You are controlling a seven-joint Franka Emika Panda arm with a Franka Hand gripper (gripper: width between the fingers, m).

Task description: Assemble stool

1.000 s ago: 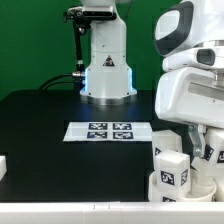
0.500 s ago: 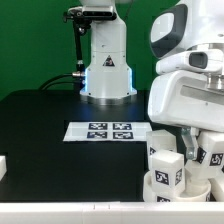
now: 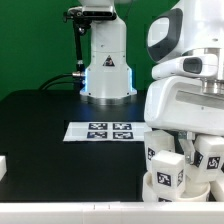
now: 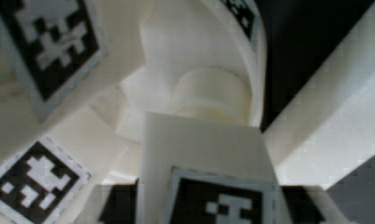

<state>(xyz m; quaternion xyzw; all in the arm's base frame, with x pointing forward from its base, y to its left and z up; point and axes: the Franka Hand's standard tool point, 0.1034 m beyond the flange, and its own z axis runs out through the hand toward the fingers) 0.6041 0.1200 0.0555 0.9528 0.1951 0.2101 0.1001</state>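
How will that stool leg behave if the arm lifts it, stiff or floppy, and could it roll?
The leg looks like chunky molded plastic, so probably stiff. Its squared, flat faces suggest it won't roll. Smooth white surfaces may be slightly slippery in the gripper.

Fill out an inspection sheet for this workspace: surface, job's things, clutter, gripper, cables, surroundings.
Surface: black table, with the marker board lying flat.
Job's things: tagged white stool legs standing on the round seat at the exterior view's lower right; one white part at the left edge.
Clutter: nothing seen.
Gripper: down among the stool legs; about half open, on what cannot be told.
Cables: black cable beside the robot base.
Surroundings: green backdrop.
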